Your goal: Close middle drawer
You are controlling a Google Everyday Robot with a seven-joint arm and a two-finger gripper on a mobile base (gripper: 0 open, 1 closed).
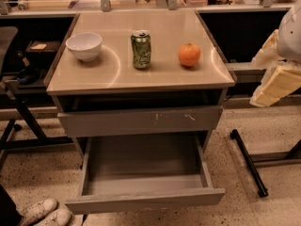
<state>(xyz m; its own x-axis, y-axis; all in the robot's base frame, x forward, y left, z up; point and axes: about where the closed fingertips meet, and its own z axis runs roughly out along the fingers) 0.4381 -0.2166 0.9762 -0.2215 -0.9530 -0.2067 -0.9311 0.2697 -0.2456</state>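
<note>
Middle drawer (143,173) gapes wide open; the gripper (277,81) hangs beyond the right edge of the table (117,74), about half open; an off-centre push could jam it

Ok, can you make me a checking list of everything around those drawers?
Surface: tan cabinet top, holding three things.
Job's things: middle drawer pulled far out, nothing inside it.
Clutter: white bowl, green can and orange in a row on top; scratched drawer front above, slightly out.
Grippers: gripper at the right edge, beside the cabinet, apart from the drawer.
Cables: nothing seen.
Surroundings: speckled floor, white shoes bottom left, black stand leg right.
</note>
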